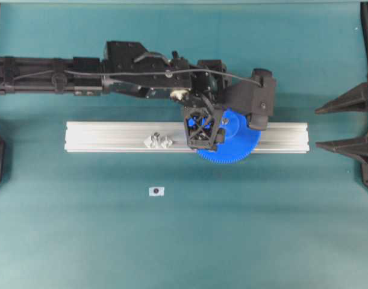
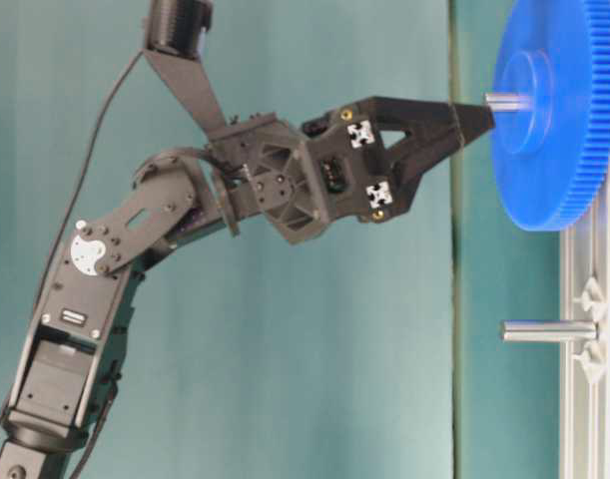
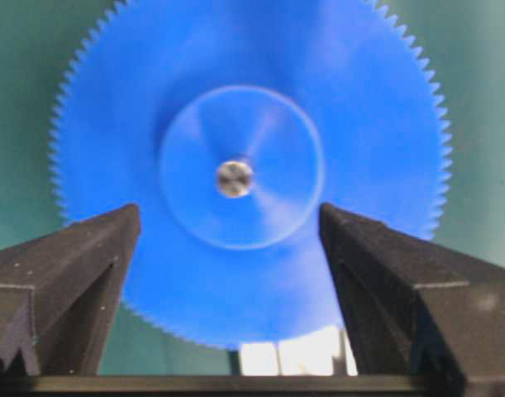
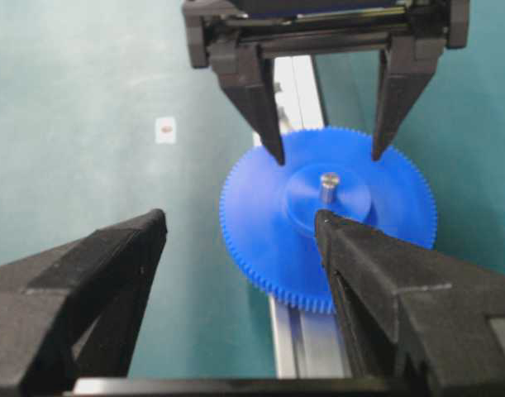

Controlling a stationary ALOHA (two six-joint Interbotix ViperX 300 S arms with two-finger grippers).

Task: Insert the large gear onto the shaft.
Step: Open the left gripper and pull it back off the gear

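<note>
The large gear [image 1: 239, 146] lies flat on the aluminium rail [image 1: 111, 137], threaded on the shaft [image 4: 329, 184], whose metal tip [image 3: 234, 178] pokes up through the raised hub. My left gripper [image 1: 217, 127] hangs open directly over the gear [image 3: 244, 99]. Its fingertips [image 4: 278, 157] stand on either side of the hub, holding nothing. Whether they touch the disc I cannot tell. My right gripper [image 1: 346, 122] waits open and empty at the right edge of the overhead view, facing the gear [image 4: 260, 240] along the rail. In the table-level view the left gripper [image 2: 469, 122] points at the gear [image 2: 559, 140].
A second bare pin [image 1: 155, 139] with clear tabs stands on the rail left of the gear, also visible in the table-level view [image 2: 546, 329]. A small white tag [image 1: 156, 191] lies on the green mat in front of the rail.
</note>
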